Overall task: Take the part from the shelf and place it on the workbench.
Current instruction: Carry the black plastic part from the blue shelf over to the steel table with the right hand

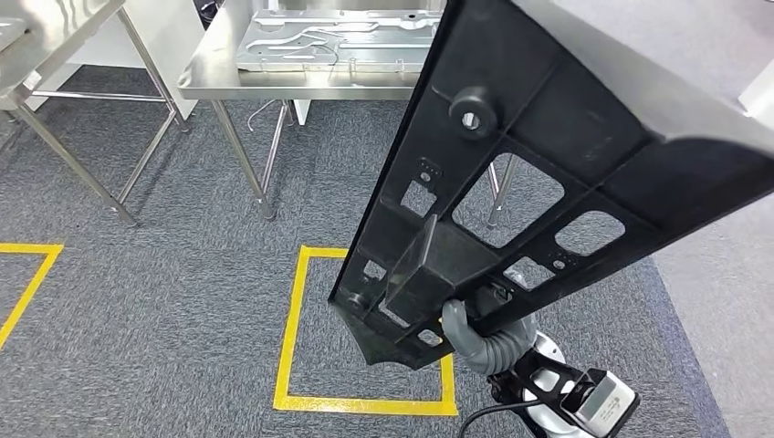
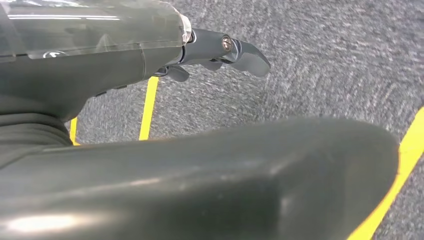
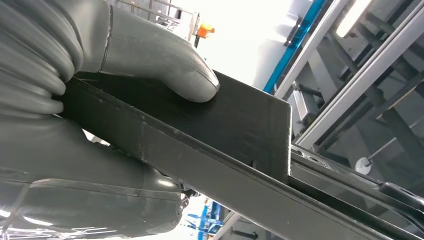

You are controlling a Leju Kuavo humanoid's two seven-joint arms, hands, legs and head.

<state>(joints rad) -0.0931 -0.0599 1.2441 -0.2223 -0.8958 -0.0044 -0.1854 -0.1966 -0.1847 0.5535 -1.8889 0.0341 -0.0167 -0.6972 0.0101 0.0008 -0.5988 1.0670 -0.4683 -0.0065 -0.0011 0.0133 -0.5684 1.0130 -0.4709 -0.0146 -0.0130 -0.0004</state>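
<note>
A long black plastic part [image 1: 548, 137] with ribs and cut-out windows slants up across the head view, from the lower middle to the upper right. My right hand [image 1: 481, 336] grips its lower end from beneath. In the right wrist view the thick grey thumb [image 3: 165, 67] presses on the flat face of the black part [image 3: 240, 130], and the palm wraps under its edge. My left hand [image 2: 100, 70] hangs over the grey carpet, holding nothing, with its dark fingers [image 2: 240, 50] stretched out.
A steel workbench [image 1: 301, 84] stands ahead at the upper middle, with flat metal sheet parts [image 1: 338, 41] lying on it. A second steel table [image 1: 55, 27] stands at the upper left. A yellow taped square [image 1: 292, 347] marks the carpet below me.
</note>
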